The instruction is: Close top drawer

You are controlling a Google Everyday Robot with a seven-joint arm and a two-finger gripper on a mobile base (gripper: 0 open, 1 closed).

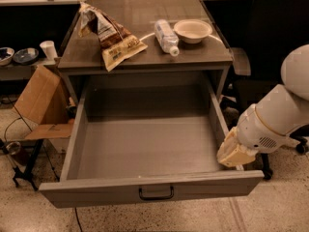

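The top drawer [145, 144] is pulled far out of the grey cabinet. It is a deep plain grey box and it is empty inside. Its front panel [96, 191] faces me with a small dark handle [156, 193] at its centre. My gripper [232, 153] is a cream-coloured piece at the end of the white arm. It sits over the drawer's right wall, near the front right corner and close to the side. The drawers below are hidden by the open drawer.
On the cabinet top [203, 54] lie a brown snack bag [110, 35], a plastic bottle [165, 36] on its side and a pale bowl [192, 30]. A cardboard box [41, 100] stands to the left. A black chair [280, 47] is behind my arm on the right.
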